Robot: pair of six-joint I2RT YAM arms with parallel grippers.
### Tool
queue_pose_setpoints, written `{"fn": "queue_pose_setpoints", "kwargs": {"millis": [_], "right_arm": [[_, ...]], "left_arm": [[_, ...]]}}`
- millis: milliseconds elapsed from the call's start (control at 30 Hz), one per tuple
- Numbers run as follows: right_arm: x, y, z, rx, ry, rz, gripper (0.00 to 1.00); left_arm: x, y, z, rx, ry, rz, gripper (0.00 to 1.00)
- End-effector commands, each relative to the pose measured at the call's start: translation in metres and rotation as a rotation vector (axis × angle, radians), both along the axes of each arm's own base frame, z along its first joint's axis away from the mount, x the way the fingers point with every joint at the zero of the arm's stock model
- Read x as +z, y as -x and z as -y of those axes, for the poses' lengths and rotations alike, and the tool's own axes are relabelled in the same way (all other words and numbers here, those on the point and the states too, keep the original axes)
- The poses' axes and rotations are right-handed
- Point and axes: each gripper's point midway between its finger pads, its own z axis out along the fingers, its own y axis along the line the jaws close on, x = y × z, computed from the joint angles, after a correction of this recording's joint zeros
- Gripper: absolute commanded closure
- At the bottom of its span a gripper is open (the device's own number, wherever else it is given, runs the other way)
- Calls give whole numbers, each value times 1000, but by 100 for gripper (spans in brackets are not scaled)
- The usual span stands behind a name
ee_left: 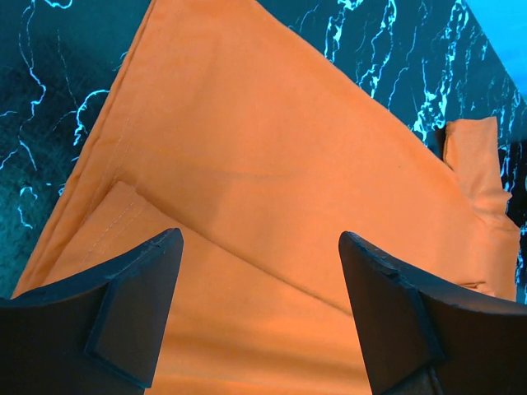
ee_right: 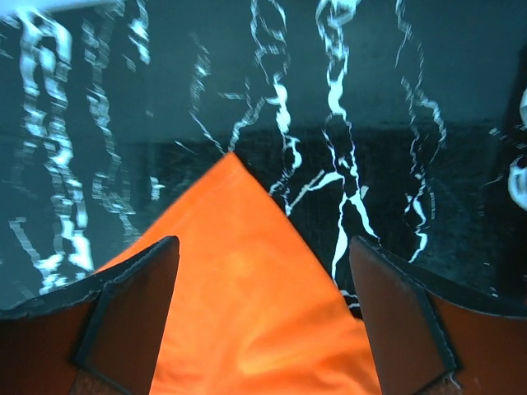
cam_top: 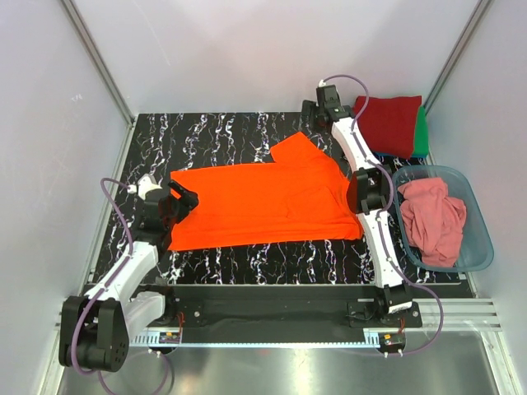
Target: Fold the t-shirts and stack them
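Note:
A bright orange t-shirt (cam_top: 263, 202) lies spread flat across the black marble table (cam_top: 214, 132), with one sleeve pointing to the far side. My left gripper (cam_top: 188, 200) is open at the shirt's left edge, its jaws just above the cloth (ee_left: 272, 148) with a fold line between them (ee_left: 259, 240). My right gripper (cam_top: 311, 122) is open over the far sleeve's tip (ee_right: 247, 296), jaws either side of the tip (ee_right: 263, 247). A dark red folded shirt (cam_top: 389, 123) lies on a green one (cam_top: 422, 136) at the far right. A salmon-pink shirt (cam_top: 434, 218) sits crumpled in the tub.
A translucent blue-grey plastic tub (cam_top: 486, 243) stands at the right edge beside the right arm. Grey walls enclose the table on the left, back and right. A metal rail runs along the near edge.

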Motion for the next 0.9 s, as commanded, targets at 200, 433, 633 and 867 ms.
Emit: {"fn": "queue_pose_setpoints", "kwargs": {"millis": [200, 433, 633, 867], "right_arm": [[-16, -12, -31, 72, -12, 52, 3], [-36, -11, -48, 102, -69, 29, 6], [-41, -5, -60, 131, -132, -1, 34], [-37, -4, -49, 99, -90, -3, 93]], "left_arm": [[17, -13, -2, 12, -15, 84, 18], [17, -14, -1, 2, -16, 79, 18], [17, -13, -1, 3, -16, 81, 18], [21, -17, 1, -16, -31, 70, 18]]}}
